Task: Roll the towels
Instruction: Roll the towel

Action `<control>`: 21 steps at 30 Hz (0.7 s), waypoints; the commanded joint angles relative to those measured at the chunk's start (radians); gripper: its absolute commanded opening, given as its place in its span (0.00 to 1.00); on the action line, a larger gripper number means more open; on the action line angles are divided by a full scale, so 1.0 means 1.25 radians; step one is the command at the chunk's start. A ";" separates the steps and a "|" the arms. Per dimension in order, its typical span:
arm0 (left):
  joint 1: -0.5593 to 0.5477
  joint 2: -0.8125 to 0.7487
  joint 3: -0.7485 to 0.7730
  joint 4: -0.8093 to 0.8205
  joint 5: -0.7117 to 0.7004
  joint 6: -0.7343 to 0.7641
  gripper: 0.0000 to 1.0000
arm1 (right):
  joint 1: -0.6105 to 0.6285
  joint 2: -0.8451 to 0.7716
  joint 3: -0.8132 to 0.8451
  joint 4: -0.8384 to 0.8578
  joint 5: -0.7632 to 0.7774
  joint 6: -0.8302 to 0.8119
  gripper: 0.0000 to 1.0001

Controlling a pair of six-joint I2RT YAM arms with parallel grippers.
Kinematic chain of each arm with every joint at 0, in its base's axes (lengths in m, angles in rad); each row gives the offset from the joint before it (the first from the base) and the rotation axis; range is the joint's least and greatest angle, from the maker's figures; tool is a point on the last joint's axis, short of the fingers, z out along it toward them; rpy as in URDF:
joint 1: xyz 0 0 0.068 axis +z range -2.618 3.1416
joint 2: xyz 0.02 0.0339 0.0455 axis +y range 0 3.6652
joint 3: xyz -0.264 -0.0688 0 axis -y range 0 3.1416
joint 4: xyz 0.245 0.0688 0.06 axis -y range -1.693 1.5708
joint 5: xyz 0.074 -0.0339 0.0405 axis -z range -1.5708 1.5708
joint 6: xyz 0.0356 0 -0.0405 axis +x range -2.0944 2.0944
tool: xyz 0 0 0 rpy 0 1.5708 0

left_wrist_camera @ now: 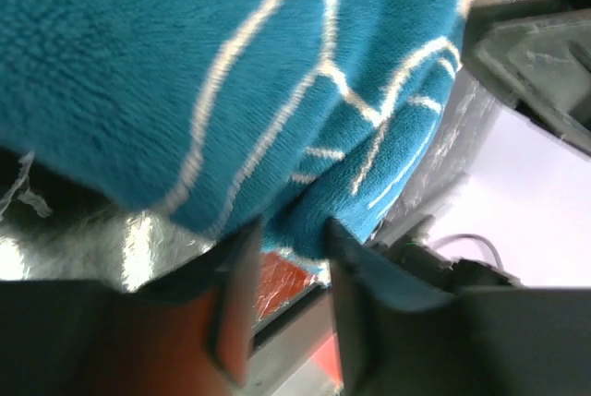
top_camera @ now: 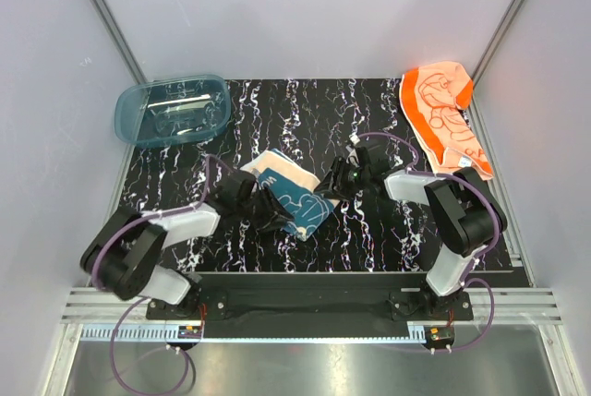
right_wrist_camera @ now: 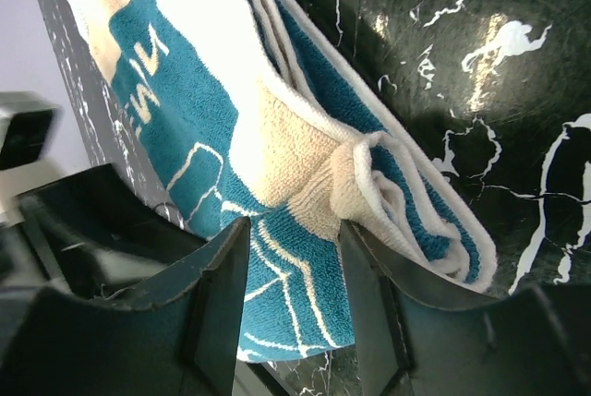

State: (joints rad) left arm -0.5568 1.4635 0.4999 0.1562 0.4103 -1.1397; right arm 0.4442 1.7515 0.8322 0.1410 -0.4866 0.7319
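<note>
A teal and cream towel [top_camera: 292, 195] lies partly folded in the middle of the black marbled table. My left gripper [top_camera: 273, 215] is at its near left edge; in the left wrist view a teal fold [left_wrist_camera: 185, 64] lies loose beyond the parted fingertips of the gripper [left_wrist_camera: 294, 239]. My right gripper [top_camera: 330, 184] is at the towel's right edge. In the right wrist view it [right_wrist_camera: 295, 239] is closed on bunched cream and teal layers [right_wrist_camera: 185, 128]. An orange towel [top_camera: 443, 114] lies spread at the far right corner.
A clear blue tub [top_camera: 173, 108] stands at the far left corner of the table [top_camera: 305, 110]. Grey walls enclose the table on the left, back and right. The arm bases stand along the near edge.
</note>
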 commanded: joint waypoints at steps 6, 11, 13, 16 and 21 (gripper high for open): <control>-0.165 -0.149 0.259 -0.449 -0.411 0.422 0.52 | 0.010 0.027 0.023 -0.094 0.094 -0.041 0.53; -0.334 -0.128 0.380 -0.472 -0.544 0.632 0.56 | 0.021 0.022 0.029 -0.108 0.097 -0.053 0.54; -0.375 -0.080 0.404 -0.458 -0.532 0.698 0.57 | 0.023 0.020 0.031 -0.108 0.096 -0.055 0.54; -0.392 -0.009 0.438 -0.457 -0.476 0.759 0.61 | 0.024 0.019 0.037 -0.137 0.096 -0.055 0.54; -0.393 0.099 0.433 -0.409 -0.461 0.780 0.70 | 0.024 0.017 0.041 -0.143 0.094 -0.059 0.54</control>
State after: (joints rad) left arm -1.0492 1.5467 1.0367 -0.3809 -0.1654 -0.2508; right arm 0.4644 1.7527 0.8818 0.0551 -0.4358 0.7002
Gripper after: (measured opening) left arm 0.686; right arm 0.531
